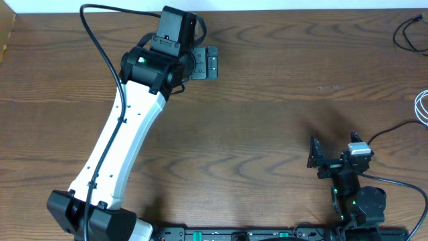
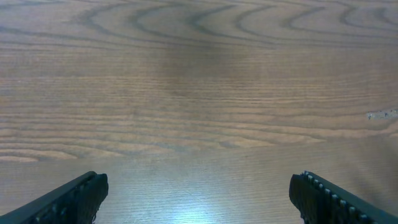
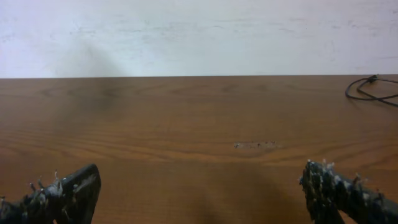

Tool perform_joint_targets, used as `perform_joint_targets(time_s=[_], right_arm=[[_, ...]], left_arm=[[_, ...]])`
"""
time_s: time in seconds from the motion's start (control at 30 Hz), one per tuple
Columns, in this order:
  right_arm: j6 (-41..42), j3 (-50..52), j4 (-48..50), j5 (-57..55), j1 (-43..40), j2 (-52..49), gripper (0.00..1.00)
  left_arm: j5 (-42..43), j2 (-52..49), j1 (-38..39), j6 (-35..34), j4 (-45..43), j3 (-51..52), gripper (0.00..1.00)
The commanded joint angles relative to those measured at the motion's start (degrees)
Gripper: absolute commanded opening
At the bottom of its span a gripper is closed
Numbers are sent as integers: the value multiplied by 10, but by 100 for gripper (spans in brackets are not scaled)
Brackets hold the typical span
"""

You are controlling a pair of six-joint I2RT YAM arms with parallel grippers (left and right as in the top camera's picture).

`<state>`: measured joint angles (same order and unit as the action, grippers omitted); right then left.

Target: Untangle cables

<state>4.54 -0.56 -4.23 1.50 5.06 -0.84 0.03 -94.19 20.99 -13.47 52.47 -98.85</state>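
The black cable [image 1: 408, 33] lies looped at the table's far right corner; it also shows as a thin dark loop [image 3: 372, 91] at the right of the right wrist view. A white cable [image 1: 422, 107] curls at the right edge, mostly cut off by the frame. The two lie apart from each other. My left gripper [image 1: 212, 63] hangs open over bare wood at the far centre, far from both cables; its fingers [image 2: 81, 193] stand wide with nothing between them. My right gripper [image 1: 334, 150] is open near the front right, empty [image 3: 200, 180], facing the far edge.
The wooden table [image 1: 267, 120] ends at a white wall [image 3: 199, 31] behind. A small pale scuff [image 3: 255, 145] marks the wood ahead of the right gripper. A thicker black wire [image 1: 391, 130] runs from the right arm toward the right edge.
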Motion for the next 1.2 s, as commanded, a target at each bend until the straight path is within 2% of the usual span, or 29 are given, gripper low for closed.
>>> perform_joint_targets(time_s=[0.0,0.27,0.4,0.6,0.67,0.73,0.9,1.03,1.17], right_arm=[[8,2,0,3,3,5,99],[8,2,0,4,3,5,99],[8,2,0,3,3,5,99],[8,2,0,4,3,5,99],[8,2,0,4,3,5,99],[8,2,0,4,3,5,99],[8,2,0,3,3,5,99],[8,2,0,4,3,5,99],[8,2,0,4,3,5,99]], left_arm=[[-5,0,-2,3,0,3,99],[-9,0,-2,4,3,3,98],[-57,0,-2,4,15,3,98],[-54,39,-37,4,-11,31,98],[-36,78,-56,4,-64,79,98],[-1,137,-87,4,-152,158,98],[64,271,-158,11,-302,341,98],[75,394,-193,50,-383,486,98],[75,527,-197,123,-465,632,98]])
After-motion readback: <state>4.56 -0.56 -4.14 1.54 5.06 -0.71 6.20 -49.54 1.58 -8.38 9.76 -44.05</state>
